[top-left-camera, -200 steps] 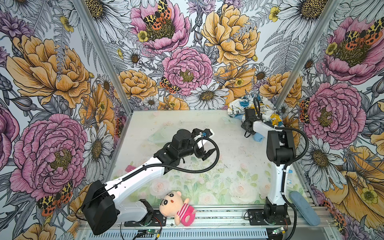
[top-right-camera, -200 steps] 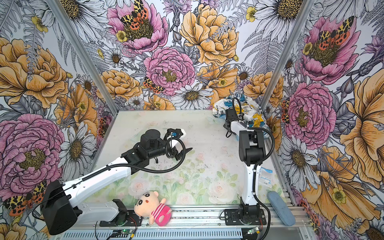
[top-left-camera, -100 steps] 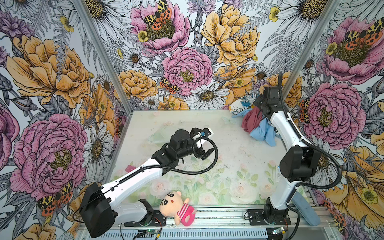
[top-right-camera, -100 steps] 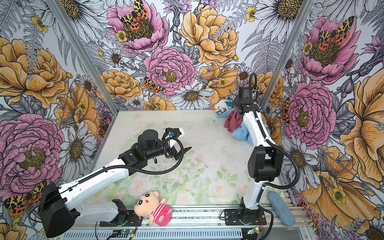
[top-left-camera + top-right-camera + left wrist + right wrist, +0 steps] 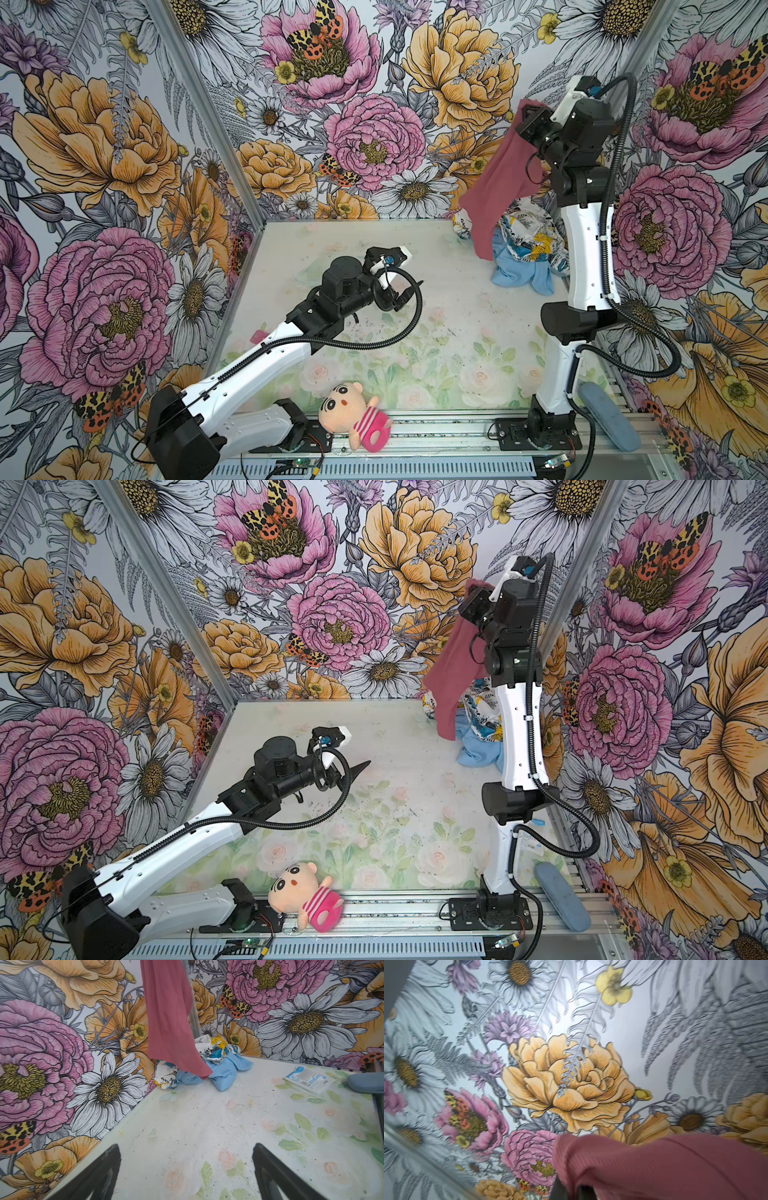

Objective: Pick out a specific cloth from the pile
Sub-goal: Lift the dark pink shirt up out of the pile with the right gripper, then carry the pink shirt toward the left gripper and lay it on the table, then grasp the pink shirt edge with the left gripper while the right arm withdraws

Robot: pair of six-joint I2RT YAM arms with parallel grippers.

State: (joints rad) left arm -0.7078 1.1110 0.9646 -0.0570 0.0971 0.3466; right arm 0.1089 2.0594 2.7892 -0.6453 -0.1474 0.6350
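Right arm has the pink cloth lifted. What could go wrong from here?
1. The pink cloth hangs its full length from the right gripper, pinched only near its top end, so a quick swing might pull it loose.
2. Its lower corner hangs down to the pile. Contact can't be ruled out, so it may drag the light blue cloth along.

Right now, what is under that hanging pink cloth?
Under the pink cloth lies the pile: printed white fabric and plain light blue fabric. Its hanging end covers part of them.
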